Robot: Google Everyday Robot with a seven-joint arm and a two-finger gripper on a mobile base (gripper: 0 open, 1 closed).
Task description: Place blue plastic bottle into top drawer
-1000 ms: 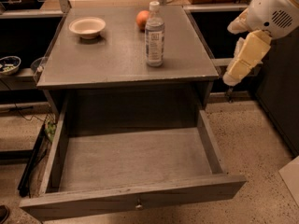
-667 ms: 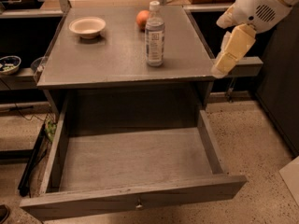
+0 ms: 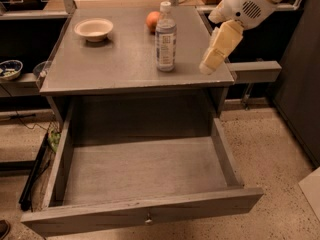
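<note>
The blue plastic bottle (image 3: 165, 38) stands upright on the grey cabinet top (image 3: 115, 64), white cap up, just in front of an orange fruit (image 3: 152, 21). Below, the top drawer (image 3: 145, 215) is pulled fully out, with nothing inside and a small knob on its front panel. My gripper (image 3: 216, 53) hangs over the right edge of the cabinet top, to the right of the bottle and apart from it, holding nothing.
A cream bowl (image 3: 93, 29) sits at the back left of the cabinet top. Dark shelving with a small patterned bowl (image 3: 9, 69) lies to the left. A grey ledge (image 3: 255, 70) sticks out on the right. Speckled floor surrounds the drawer.
My arm and gripper have swung left, from beyond the cabinet's right side to over its right edge, closer to the bottle. The bottle, the fruit and the drawer have not moved.
</note>
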